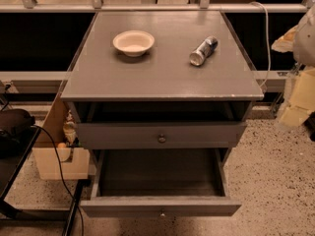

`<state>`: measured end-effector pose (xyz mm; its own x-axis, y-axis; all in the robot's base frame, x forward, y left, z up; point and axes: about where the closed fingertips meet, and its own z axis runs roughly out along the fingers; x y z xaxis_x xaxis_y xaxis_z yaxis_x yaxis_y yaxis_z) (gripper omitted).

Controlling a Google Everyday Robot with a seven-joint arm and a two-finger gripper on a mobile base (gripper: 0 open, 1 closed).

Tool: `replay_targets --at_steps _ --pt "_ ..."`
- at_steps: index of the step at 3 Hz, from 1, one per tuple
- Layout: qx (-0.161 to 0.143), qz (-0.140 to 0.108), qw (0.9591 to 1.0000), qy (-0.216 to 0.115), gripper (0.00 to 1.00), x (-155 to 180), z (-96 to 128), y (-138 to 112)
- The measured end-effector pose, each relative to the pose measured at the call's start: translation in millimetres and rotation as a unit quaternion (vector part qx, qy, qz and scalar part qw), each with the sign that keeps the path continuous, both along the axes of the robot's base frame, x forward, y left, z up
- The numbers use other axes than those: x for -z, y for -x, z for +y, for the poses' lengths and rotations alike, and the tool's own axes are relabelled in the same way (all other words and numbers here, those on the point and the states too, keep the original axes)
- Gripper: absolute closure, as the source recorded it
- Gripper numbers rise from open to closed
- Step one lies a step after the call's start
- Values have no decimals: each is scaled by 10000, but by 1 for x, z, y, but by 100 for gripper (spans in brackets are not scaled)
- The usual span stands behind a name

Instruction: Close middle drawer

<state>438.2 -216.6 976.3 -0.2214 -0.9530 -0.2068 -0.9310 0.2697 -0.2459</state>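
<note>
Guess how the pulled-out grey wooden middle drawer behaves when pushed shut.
The grey wooden middle drawer looks empty, so probably light and easy-sliding. Its front is wide: an off-centre push may skew it, so aim near the small round knob. The gripper is out of view.

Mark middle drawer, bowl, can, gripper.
middle drawer (197,206): camera view, front panel.
bowl (133,43): camera view, inner base.
can (203,51): camera view, side wall.
gripper: not in view.

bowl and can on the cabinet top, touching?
Apart. The camera view shows a strip of bare grey cabinet top between the white bowl and the metal can lying on its side. The tool is not in view.
</note>
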Motion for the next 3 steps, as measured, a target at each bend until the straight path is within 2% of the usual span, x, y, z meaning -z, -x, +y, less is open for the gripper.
replay_targets --at_steps 2,3 --pt "102 -47 9998 -156 0 27 1 12" --pt "190 -242 9983 -504 0 64 6 30"
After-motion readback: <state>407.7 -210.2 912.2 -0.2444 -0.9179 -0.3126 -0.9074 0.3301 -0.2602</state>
